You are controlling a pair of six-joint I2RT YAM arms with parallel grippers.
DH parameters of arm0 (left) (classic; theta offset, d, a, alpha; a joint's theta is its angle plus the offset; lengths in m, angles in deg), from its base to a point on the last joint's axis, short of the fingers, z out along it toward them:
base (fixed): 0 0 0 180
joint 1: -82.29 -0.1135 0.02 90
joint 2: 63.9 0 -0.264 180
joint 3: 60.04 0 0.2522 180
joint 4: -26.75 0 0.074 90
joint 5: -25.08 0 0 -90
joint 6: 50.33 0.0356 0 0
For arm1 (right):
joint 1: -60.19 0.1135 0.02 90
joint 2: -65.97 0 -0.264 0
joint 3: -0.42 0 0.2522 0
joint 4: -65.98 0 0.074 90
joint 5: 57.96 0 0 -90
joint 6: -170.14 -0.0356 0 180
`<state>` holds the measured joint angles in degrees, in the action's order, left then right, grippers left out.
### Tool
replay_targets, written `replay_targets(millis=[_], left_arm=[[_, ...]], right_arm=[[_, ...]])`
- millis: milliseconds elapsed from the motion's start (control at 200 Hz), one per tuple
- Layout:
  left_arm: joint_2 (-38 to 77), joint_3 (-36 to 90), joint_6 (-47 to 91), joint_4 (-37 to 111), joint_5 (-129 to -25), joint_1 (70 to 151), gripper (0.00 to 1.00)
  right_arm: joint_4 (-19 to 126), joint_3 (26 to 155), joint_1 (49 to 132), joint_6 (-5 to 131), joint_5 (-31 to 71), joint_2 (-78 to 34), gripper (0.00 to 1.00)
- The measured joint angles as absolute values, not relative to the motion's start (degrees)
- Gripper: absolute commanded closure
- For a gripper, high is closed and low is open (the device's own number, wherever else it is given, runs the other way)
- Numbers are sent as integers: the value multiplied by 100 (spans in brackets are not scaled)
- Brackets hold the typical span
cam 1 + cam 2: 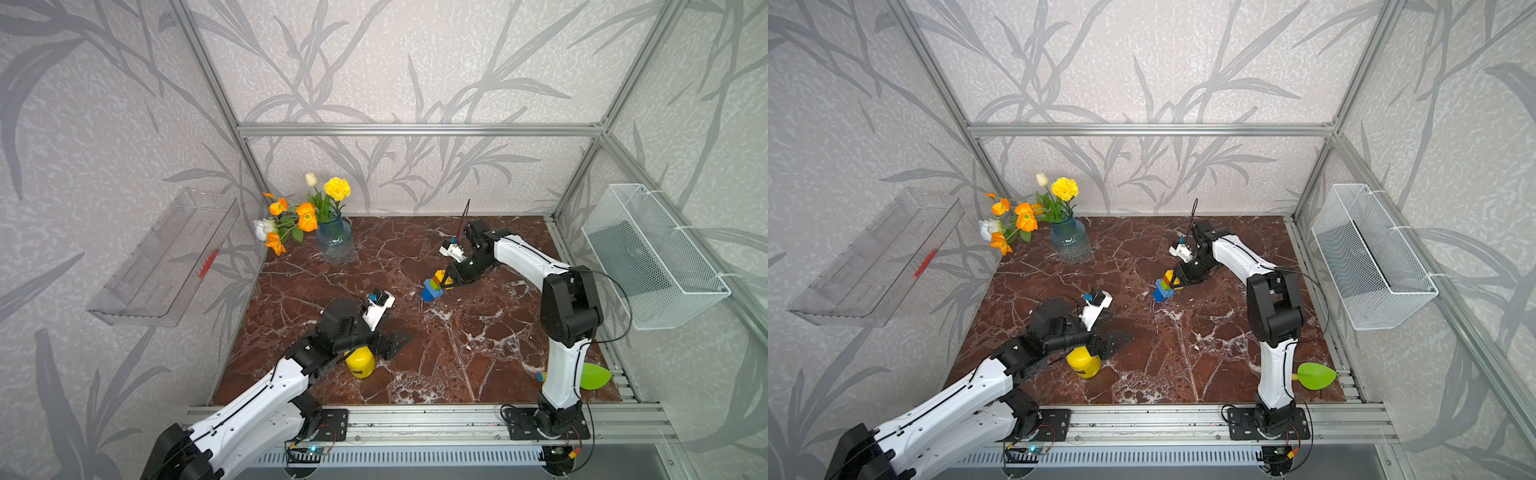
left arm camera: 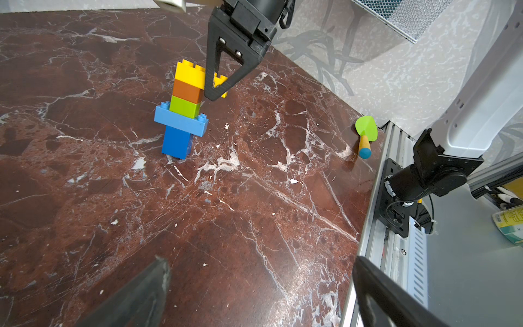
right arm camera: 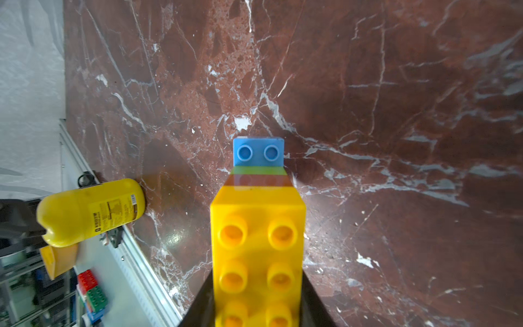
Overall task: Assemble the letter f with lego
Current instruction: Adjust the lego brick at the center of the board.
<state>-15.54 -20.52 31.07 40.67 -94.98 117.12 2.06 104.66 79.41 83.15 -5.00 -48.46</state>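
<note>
Now: right hand [image 1: 448, 279] clamped on long yellow studded brick [image 2: 189, 74] topping multicoloured lego stack [image 2: 184, 113]. Stack upright mid red-marble tabletop [image 1: 478, 332], dark-blue foot [image 2: 177, 141] down. Yellow bar's long axis runs back into grip. Left hand [image 2: 261, 263] spread open, well apart from stack.

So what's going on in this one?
The right claw grips the yellow brick on top of a small brick stack, whose blue foot seems to rest on the table. The left claw hovers open and empty near a yellow bottle.
</note>
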Motion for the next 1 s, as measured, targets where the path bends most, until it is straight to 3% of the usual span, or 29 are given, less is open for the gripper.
replay_targets(millis=[520,1000], left_arm=[[-1554,-2052,3107,4067,-9496,11712,1],[-1554,-2052,3109,4067,-9496,11712,1]], right_arm=[[585,10370,7735,8225,-1844,-5463,63],[744,10177,7718,8175,-1947,-5786,55]])
